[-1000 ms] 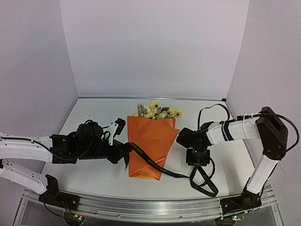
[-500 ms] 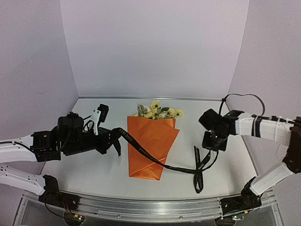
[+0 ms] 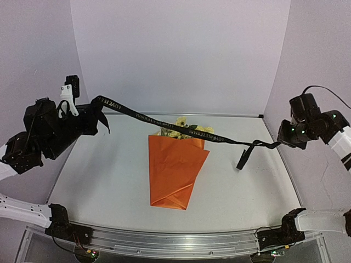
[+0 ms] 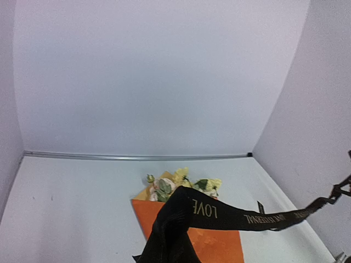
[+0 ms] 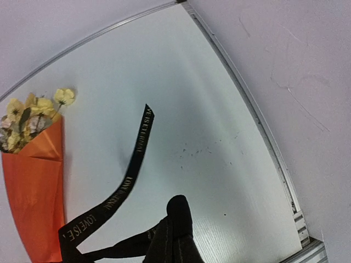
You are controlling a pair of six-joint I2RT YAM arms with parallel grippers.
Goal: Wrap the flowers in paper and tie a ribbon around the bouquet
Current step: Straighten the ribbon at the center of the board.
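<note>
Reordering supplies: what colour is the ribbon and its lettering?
Black ribbon with pale gold lettering, clearest in the left wrist view.

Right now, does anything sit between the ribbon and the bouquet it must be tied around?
Nothing visible does. The ribbon is stretched in the air between the left claw and the right claw, both shut on it. It passes above the flowers at the wide end of the bouquet, which lies below.

Both arms are now raised and spread wide. The left gripper (image 3: 93, 113) is up at the far left and the right gripper (image 3: 278, 143) up at the right, now clamped. The ribbon (image 3: 143, 118) no longer drapes across the bouquet (image 3: 174, 164). It stretches through the air above it, with one tail dangling.
</note>
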